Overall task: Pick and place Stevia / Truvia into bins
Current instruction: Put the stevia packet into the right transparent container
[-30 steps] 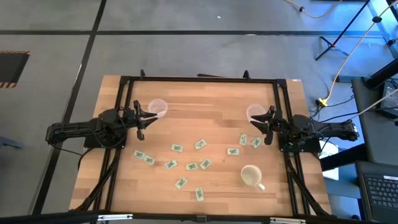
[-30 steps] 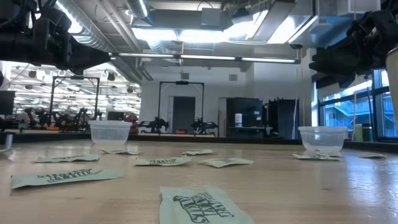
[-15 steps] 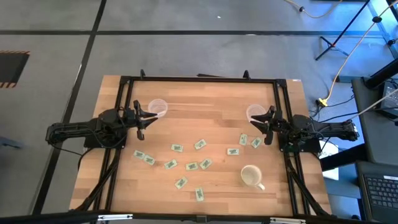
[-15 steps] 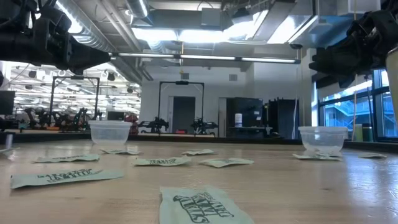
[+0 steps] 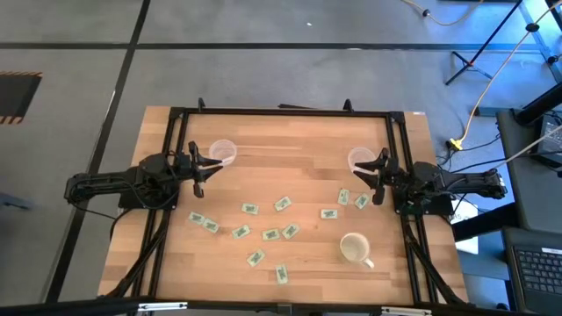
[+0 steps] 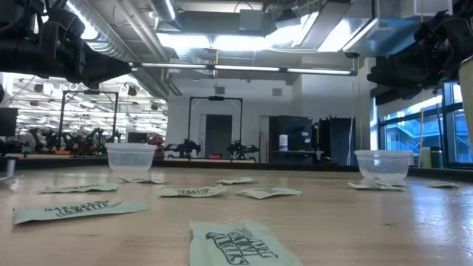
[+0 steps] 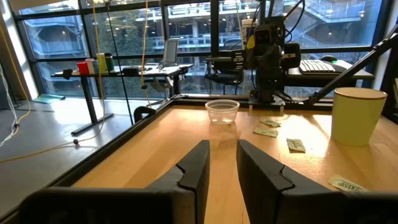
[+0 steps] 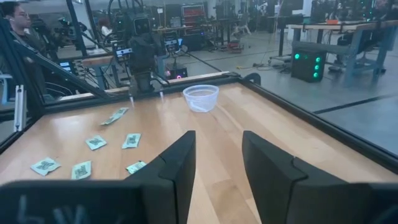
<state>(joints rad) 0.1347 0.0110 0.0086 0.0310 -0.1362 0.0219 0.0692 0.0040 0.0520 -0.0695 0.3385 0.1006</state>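
Two cups [image 5: 222, 151] [image 5: 360, 159] at far table corners, packets [image 5: 270, 219] scattered between and nearer, mug [image 5: 354, 248] near right.

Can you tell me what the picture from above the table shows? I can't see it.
About a dozen small green-and-white packets lie scattered on a wooden table. Two clear cups stand near the far corners, a white mug nearer. The left gripper and right gripper hover empty at the sides.

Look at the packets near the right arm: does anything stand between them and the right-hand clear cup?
Nothing visible does. The two packets lie on bare wood just below the right cup; the white mug stands on their near side. The right gripper hangs open beside that path.
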